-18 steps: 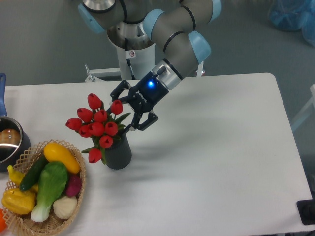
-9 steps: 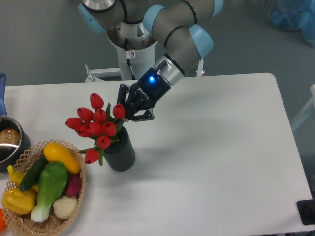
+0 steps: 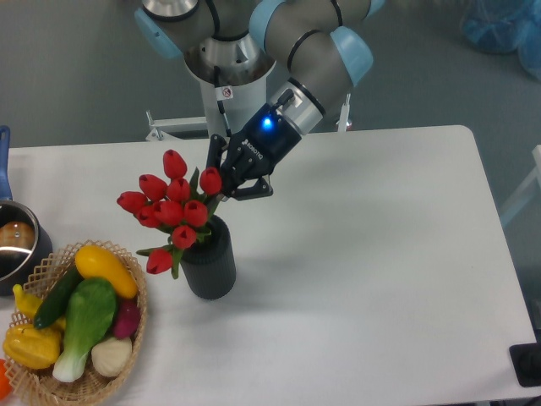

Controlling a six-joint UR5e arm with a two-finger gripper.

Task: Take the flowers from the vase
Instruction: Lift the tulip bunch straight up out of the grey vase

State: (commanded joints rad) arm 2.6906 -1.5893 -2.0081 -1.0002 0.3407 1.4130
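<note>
the one view looks down on a white bench [image 3: 380,254]. the robot arm reaches down from the top, and its dark pincer [image 3: 230,179] has a small blue light on it. the pincer is closed on the flowers [image 3: 173,210] — its fingers [image 3: 221,165] sit right at the top right tulip. the flowers are a bunch of red buds with green leaves, and their stems go down into the vase [image 3: 208,260]. the bunch leans to the left and spreads wider than the vase. the vase is dark and round and stands upright on the bench, just right of a wicker basket [image 3: 110,376]. the basket holds toy vegetables [image 3: 80,317] — yellow, green, purple and white ones. at the far left edge is a metal pot [image 3: 15,245] with a blue handle.
</note>
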